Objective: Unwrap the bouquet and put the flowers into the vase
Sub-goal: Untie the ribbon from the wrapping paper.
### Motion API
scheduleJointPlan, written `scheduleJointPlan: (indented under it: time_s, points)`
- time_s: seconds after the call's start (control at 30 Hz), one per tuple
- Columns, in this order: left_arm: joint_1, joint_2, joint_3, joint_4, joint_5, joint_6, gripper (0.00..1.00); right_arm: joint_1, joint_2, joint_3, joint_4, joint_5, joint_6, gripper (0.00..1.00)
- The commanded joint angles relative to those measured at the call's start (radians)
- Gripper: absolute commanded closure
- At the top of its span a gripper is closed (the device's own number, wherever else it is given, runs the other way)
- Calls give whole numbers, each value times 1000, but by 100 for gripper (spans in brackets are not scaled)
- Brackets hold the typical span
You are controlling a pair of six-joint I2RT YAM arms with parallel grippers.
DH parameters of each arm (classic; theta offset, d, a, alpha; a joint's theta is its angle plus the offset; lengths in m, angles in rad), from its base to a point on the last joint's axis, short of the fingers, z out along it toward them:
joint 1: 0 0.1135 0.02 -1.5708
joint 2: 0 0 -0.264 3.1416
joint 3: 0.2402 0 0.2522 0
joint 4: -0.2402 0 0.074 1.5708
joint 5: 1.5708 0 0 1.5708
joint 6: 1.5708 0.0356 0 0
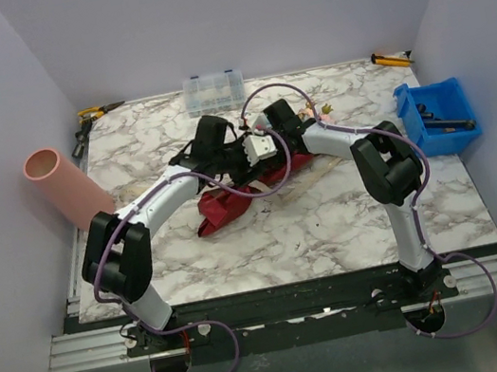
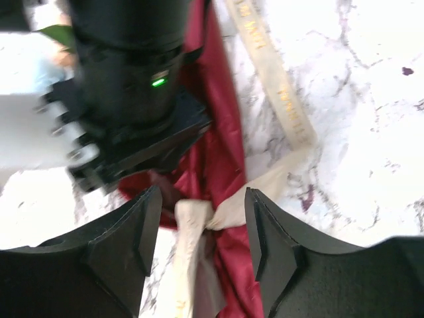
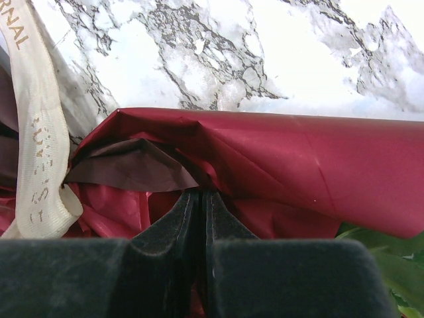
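Left wrist view: left pincer point(image 2: 203, 199) open, straddling the beige ribbon knot point(image 2: 197, 214), ribbon tail point(image 2: 278, 86) stretching straight ahead; right pincer point(image 3: 199, 195) clamped shut on maroon wrap point(image 3: 298, 165).

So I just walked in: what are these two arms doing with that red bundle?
They are unwrapping a bouquet lying on the marble table. The right gripper has its jaws shut on the maroon sheet, while the left gripper hangs with jaws open either side of the beige ribbon knot. The knot is not yet undone, and the pink vase at the table's left edge is empty.
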Motion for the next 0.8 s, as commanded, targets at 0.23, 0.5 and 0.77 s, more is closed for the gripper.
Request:
scheduleJointPlan:
  time_s: [0.23, 0.5, 0.77]
  points:
    - [131, 52, 18, -8, 47, 32, 43, 9, 125, -65, -175, 115, -38, 90]
    - [129, 155, 57, -14, 33, 45, 40, 10, 126, -64, -176, 114, -38, 90]
    - [130, 181, 81, -15, 2, 24, 71, 8, 127, -64, -176, 116, -38, 90]
